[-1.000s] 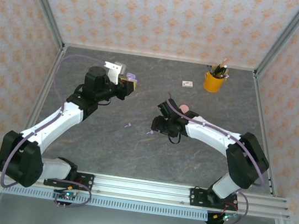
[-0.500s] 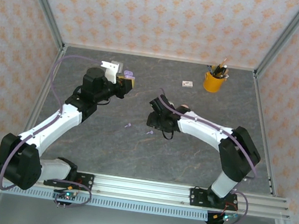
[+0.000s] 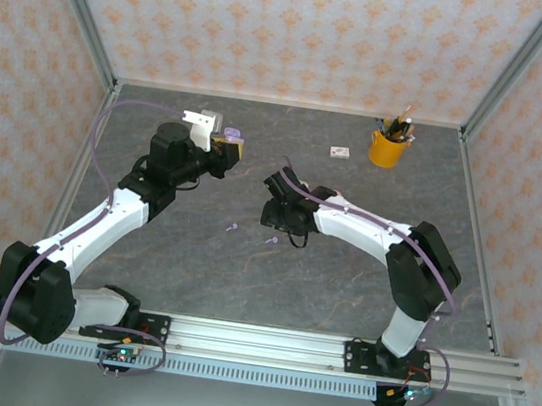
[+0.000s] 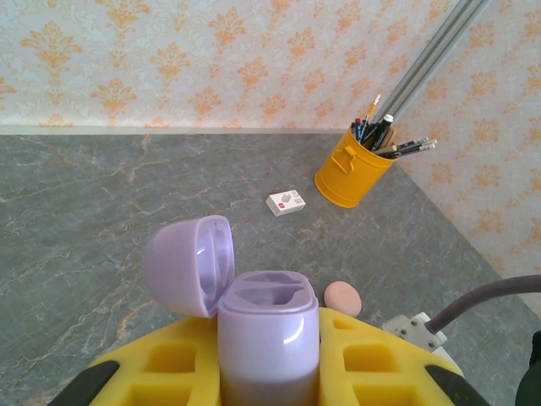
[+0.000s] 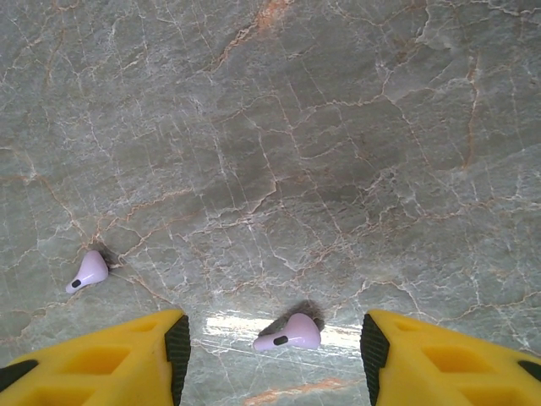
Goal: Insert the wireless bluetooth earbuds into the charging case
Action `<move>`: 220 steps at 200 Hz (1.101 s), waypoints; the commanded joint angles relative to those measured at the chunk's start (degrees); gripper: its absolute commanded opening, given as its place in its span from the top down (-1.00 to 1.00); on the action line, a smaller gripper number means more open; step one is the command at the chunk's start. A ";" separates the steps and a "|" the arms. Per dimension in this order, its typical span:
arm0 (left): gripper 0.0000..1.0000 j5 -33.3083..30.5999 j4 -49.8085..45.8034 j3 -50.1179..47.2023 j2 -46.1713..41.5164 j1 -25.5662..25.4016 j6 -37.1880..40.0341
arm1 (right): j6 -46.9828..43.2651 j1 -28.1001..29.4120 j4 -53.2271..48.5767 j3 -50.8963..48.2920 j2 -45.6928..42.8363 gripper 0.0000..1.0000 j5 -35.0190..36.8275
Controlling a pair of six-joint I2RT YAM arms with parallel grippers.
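One lilac charging case (image 4: 269,330), its lid (image 4: 190,264) hinged open, sits clamped upright in the left gripper (image 3: 228,149) over the rear left of the table (image 3: 339,293). Near the table's centre, two lilac earbuds lie apart. The left earbud (image 5: 87,272) lies outside the right gripper (image 5: 272,338). The right earbud (image 5: 287,334) lies between its spread fingers, touching neither. A white box (image 3: 339,152) and a yellow pen cup (image 3: 388,147) stand at the rear right.

lilac case (image 4: 269,338) — base cut off at bottom edge | pink case (image 4: 342,298) — lower part hidden
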 commanded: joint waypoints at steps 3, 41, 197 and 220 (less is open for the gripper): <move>1.00 -1.32 -0.47 -0.13 -1.00 -0.25 1.18 | -0.35 0.41 -2.26 1.29 0.59 -0.15 1.88; 1.00 -1.28 0.10 -0.73 -0.91 -0.26 1.34 | 0.51 0.46 -2.23 -0.14 0.24 -0.14 2.68; 1.00 -1.19 0.05 0.05 -0.66 -0.25 1.06 | 1.15 3.12 -2.21 -1.24 6.31 -0.13 1.45; 1.00 -1.10 0.14 0.20 -0.56 -0.25 0.83 | 0.36 3.40 -2.95 -1.91 6.32 -0.13 1.77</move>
